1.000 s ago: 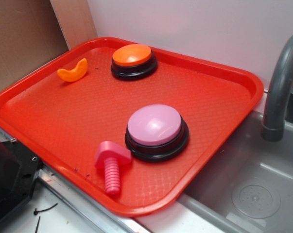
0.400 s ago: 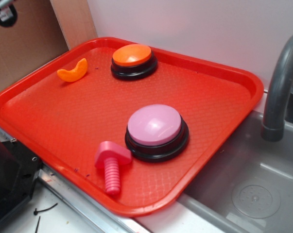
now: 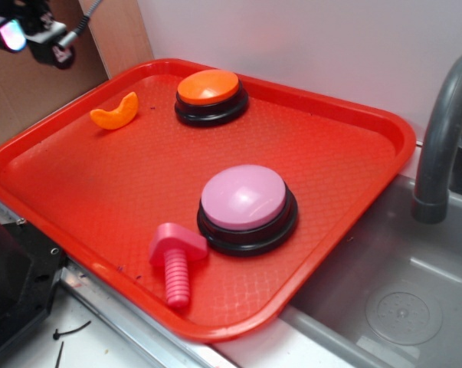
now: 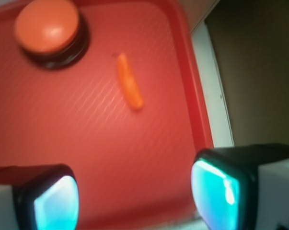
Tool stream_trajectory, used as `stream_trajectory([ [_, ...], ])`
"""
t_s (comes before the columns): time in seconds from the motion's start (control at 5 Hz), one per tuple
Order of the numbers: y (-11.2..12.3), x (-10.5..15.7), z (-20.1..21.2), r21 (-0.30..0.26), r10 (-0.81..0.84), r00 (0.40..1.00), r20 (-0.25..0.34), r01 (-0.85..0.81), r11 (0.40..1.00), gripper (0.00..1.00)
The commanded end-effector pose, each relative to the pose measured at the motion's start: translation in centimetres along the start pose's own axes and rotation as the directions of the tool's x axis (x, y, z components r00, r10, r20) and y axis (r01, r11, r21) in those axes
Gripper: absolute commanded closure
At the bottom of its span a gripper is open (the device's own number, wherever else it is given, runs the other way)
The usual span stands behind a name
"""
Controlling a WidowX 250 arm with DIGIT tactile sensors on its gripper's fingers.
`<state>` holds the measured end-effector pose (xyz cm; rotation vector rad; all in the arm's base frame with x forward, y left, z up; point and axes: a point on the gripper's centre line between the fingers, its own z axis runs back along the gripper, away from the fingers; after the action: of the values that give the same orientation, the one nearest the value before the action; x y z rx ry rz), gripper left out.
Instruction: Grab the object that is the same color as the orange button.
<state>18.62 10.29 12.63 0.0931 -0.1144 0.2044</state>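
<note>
at the top left corner of the exterior view, around ten o'clock from the middle of the red textured plastic tray (image 3: pixel 338 153), the robot's black pincer (image 3: pixel 27 34) hangs in the air above the tray's far left edge, with a cyan glow showing on one finger and a grey cable rising from it. from the wrist camera its two black fingers (image 4: pixel 43 201) with glowing cyan pads stand at the bottom of the frame, spread wide apart with only bare tray surface between them, so the pincer is fully open and holds nothing. the small orange crescent-shaped plastic piece (image 3: pixel 114 113) stands on its curved edge on the tray near its ten o'clock corner, apart from everything else; in the wrist view it shows as a slim curved sliver (image 4: pixel 129 88) well ahead of the fingers, at about twelve o'clock from the gap between them. just to the three o'clock side of it in the exterior view sits the round orange domed push button on a black circular base (image 3: pixel 210 95), near the tray's far rim. closer to the middle of the tray, at about five o'clock from the orange button, stands a larger pink-topped button on a black base (image 3: pixel 246 207), and a pink plastic bolt (image 3: pixel 175 264) lies touching or nearly touching its eight o'clock side, the threaded shaft pointing toward the near rim. a grey sink basin (image 3: pixel 399 307) with a grey curved faucet (image 3: pixel 445 138) lies at the tray's three o'clock side.
</note>
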Motion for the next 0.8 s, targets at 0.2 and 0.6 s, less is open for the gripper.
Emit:
stream_trajectory([
  [0.2, 0.5, 4.5, -8.8, -0.036, -0.004, 1.000, 0.009, 0.004, 0.999, 0.00],
  [0.6, 0.5, 4.6, -11.5, -0.076, 0.003, 1.000, -0.028, -0.006, 0.997, 1.00],
])
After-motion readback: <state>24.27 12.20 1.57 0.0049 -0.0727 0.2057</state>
